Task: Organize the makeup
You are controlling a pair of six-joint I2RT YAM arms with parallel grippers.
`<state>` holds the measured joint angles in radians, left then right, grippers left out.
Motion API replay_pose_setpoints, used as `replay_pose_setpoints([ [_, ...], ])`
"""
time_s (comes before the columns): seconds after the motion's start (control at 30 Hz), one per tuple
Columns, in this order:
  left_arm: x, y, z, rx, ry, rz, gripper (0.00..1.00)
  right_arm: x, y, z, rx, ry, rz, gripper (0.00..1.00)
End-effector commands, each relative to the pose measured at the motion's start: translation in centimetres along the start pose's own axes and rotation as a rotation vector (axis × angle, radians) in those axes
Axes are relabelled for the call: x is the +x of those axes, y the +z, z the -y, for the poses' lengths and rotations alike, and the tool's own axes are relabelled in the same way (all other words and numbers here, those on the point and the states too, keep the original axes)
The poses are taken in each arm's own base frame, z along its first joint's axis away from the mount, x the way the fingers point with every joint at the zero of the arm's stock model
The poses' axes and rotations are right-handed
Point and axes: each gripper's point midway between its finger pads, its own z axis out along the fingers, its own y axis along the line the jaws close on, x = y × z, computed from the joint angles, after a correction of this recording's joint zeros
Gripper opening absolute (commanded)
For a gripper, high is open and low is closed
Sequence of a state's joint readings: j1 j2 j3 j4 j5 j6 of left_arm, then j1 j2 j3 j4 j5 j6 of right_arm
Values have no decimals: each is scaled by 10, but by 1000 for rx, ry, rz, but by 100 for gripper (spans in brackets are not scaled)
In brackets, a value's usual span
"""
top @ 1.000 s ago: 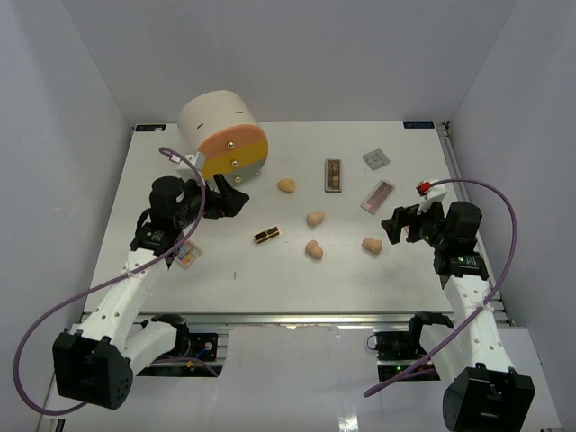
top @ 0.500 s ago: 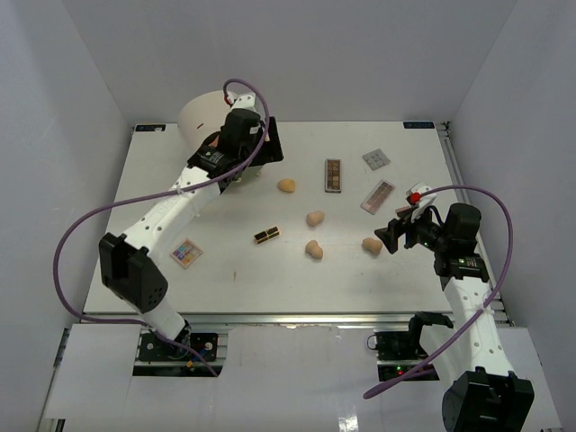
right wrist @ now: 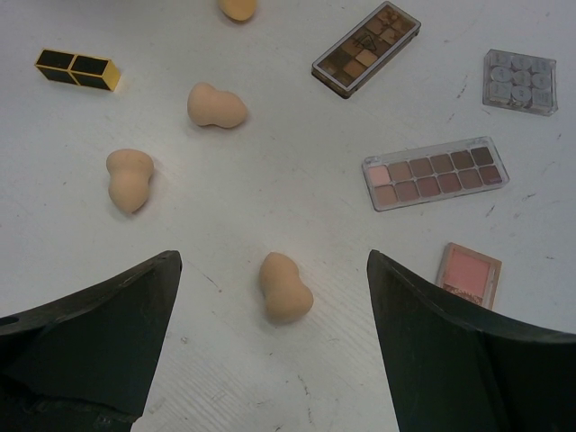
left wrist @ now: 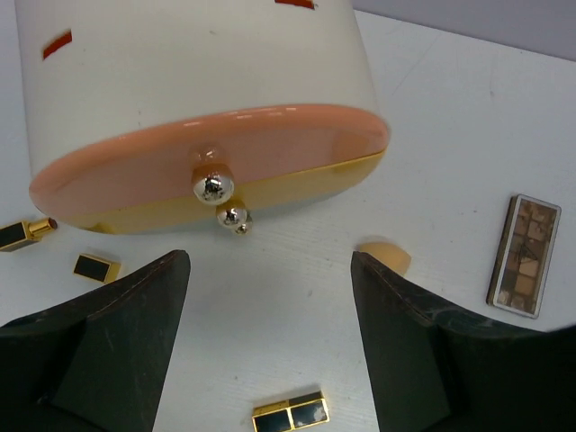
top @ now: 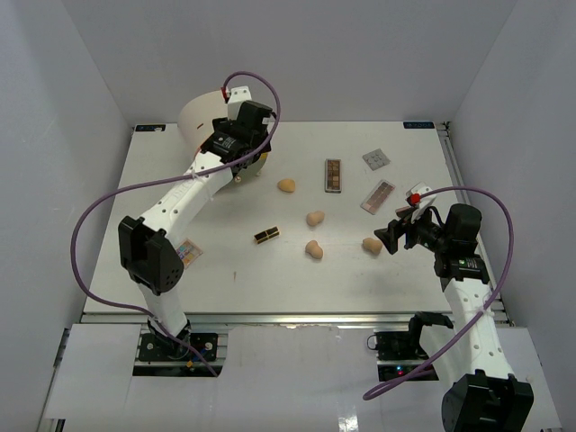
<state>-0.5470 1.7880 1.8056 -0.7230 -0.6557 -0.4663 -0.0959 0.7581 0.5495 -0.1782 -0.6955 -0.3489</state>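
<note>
My left gripper (top: pixel 241 151) hangs open right in front of the round cream drawer unit (top: pixel 200 115), nothing between its fingers. In the left wrist view its jaws (left wrist: pixel 268 270) face the orange drawer front (left wrist: pixel 207 153) and its silver knob (left wrist: pixel 213 186). Several tan sponges lie mid-table (top: pixel 286 185) (top: pixel 315 218) (top: pixel 313 250). My right gripper (top: pixel 396 236) is open well above the rightmost sponge (right wrist: pixel 285 288), which lies on the table, untouched. The brown palette (top: pixel 333 175), pink palette (top: pixel 378 196), grey palette (top: pixel 376 158) and dark gold compact (top: pixel 265 235) lie flat.
A small colourful palette (top: pixel 187 253) lies at the left, partly behind my left arm. A pink blush compact (right wrist: pixel 468 274) sits below my right finger. A lipstick (left wrist: pixel 22 234) and a small dark gold box (left wrist: pixel 94 267) lie under the drawer unit's front.
My left arm has swung from the near left up to the drawer unit, its jaws narrowing a little. My right gripper has shifted slightly left over the sponge.
</note>
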Motion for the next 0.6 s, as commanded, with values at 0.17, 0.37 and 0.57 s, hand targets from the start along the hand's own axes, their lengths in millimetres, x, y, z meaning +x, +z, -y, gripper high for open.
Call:
replay_pose_setpoints([
  [0.17, -21, 26, -21, -79, -32, 28, 80, -22, -3, 5, 21, -60, 52, 90],
  [0.37, -15, 42, -28, -101, -37, 5, 74, -21, -3, 6, 29, -59, 50, 90],
  [0.57, -12, 52, -29, -89, -53, -16, 66, -20, -3, 7, 32, -58, 47, 90],
])
